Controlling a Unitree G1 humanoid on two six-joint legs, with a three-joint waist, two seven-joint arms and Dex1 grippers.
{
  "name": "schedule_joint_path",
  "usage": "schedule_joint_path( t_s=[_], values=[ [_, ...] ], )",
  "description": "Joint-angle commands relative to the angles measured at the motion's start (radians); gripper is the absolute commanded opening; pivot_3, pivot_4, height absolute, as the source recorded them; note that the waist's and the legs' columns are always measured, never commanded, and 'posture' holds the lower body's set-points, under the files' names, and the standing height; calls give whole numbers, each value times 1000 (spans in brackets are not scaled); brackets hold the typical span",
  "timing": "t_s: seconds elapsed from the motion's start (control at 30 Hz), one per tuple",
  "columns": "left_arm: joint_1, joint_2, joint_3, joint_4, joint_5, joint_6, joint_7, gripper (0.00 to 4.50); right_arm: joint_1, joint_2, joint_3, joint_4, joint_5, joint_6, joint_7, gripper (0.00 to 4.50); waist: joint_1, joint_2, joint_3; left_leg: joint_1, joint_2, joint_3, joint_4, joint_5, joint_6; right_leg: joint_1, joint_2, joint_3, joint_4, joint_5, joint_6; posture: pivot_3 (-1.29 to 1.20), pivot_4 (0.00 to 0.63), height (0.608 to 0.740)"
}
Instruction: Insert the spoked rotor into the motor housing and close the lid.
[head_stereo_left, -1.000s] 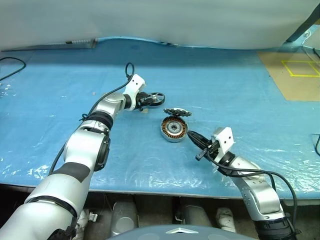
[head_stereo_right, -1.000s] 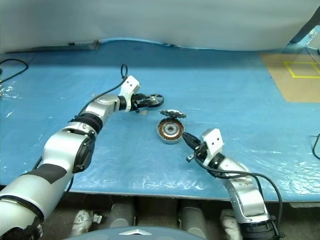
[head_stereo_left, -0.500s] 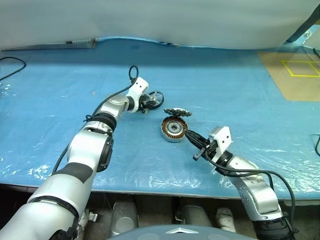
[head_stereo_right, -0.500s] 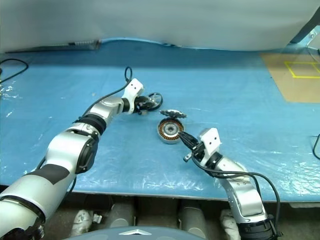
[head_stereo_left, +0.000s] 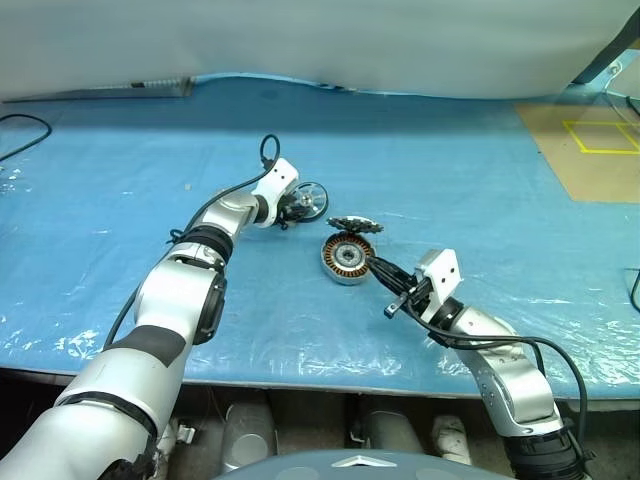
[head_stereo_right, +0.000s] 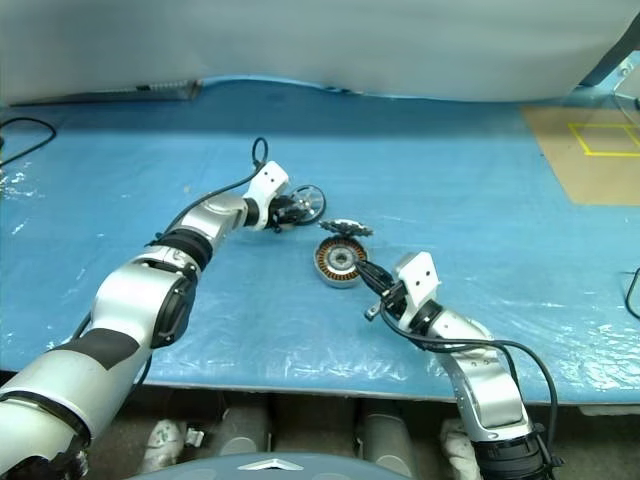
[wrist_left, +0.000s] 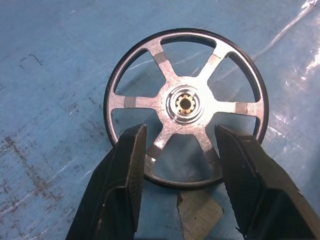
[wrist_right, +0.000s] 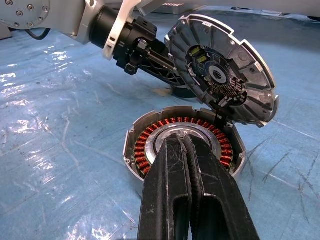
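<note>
Head camera: your left gripper (head_stereo_left: 297, 208) is now at the spoked rotor (head_stereo_left: 310, 201), which is up on its edge on the blue table cover (head_stereo_left: 480, 180). The whole picture has barely shifted. The motor housing (head_stereo_left: 347, 258) is sitting near the rotor, toward your right, with its lid (head_stereo_left: 354, 224) standing open behind it, and your right gripper (head_stereo_left: 386, 281) is reaching in against the housing's near rim.

Left wrist camera: the two black fingers (wrist_left: 125, 175) are straddling the lower rim of the rotor (wrist_left: 184, 104), not yet clamped on it, with the cover showing through the spokes.

Right wrist camera: your right fingers (wrist_right: 195, 195) are pressed together, holding nothing, their tips lying over the housing's (wrist_right: 182, 145) near edge. The lid (wrist_right: 222, 70) is hinged up, leaving the copper windings exposed. Judging from this, the rotor is not yet gripped or ready to carry across; insertion and lid closing are both not yet done.
</note>
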Motion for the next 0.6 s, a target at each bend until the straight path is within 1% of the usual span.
schedule_joint_path(
  t_s=[0.03,0.1,0.3,0.5,0.53,0.6],
  values=[
    [13,1,-15,2,25,10,22,1717,-12,-3,-1,-19,4,-2,-3,0,0,0,0,0,0,0,0,0,0,0,0,0,0,0,0,0,150,740],
    [14,-3,-15,1,28,12,30,1140,-12,-3,-3,-21,3,0,-4,0,0,0,0,1,0,0,0,0,0,1,0,0,0,0,0,0,150,740],
    [16,4,-8,-2,29,10,19,1127,-10,-4,-3,-24,0,5,-6,0,0,0,0,2,-1,0,0,0,0,2,-1,0,0,0,0,0,150,740],
    [9,63,20,-22,2,-21,-53,1104,-7,-7,-5,-31,4,8,-2,0,-3,0,0,2,-1,0,-1,0,0,2,-1,0,-1,0,0,0,150,740],
    [8,78,24,-27,-3,-28,-71,940,-6,-8,-6,-32,6,7,0,0,-3,0,0,2,-1,0,-1,0,0,2,-1,0,-1,0,0,0,150,740],
    [8,115,28,-42,-9,-49,-115,371,-4,-7,-6,-34,12,6,6,0,-3,0,0,2,0,0,-2,0,0,1,-1,0,-1,0,0,0,150,740]
  ],
)
